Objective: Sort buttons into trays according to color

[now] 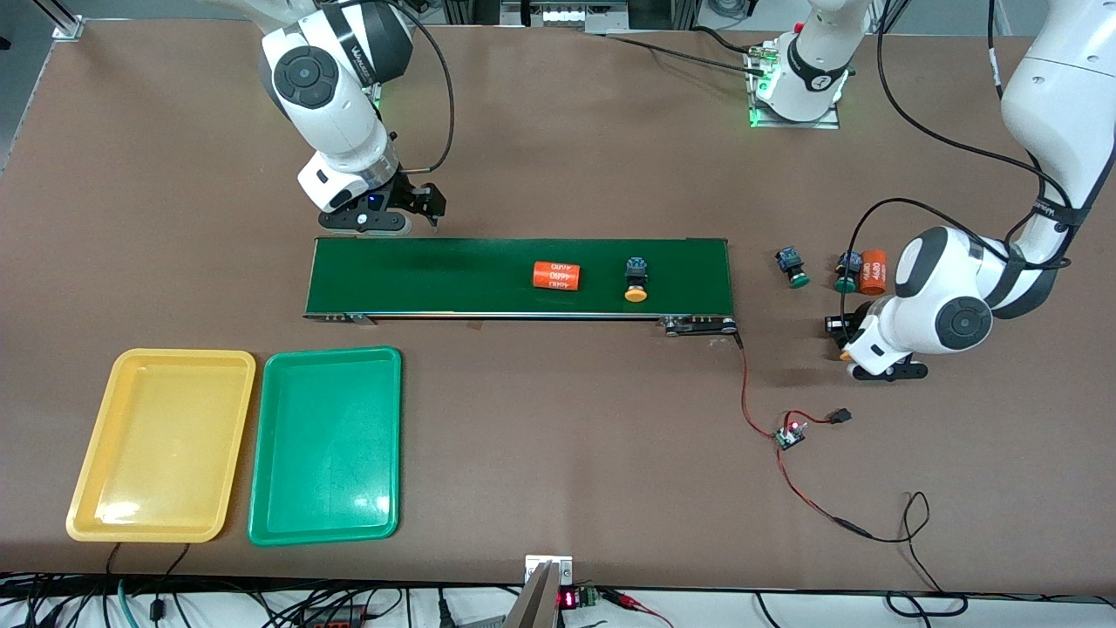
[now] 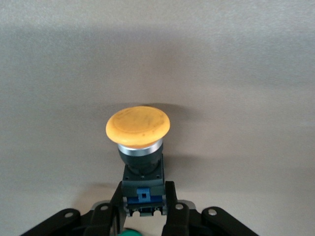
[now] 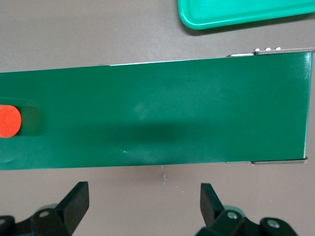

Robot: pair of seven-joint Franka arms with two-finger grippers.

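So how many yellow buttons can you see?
2. One yellow button lies on the conveyor belt beside an orange cylinder. The other yellow button is in the left gripper, mostly hidden from the front.

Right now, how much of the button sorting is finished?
Nothing is sorted: the yellow tray and green tray hold no buttons. In hand: the left gripper has shut on a yellow button. Left: another yellow button on the belt and two green buttons. The right gripper waits open.

Green buttons (image 1: 793, 267) and orange cylinder (image 1: 872, 271) crowd left gripper (image 1: 844, 342) — bare table (image 1: 558, 436) camera-side, passable.
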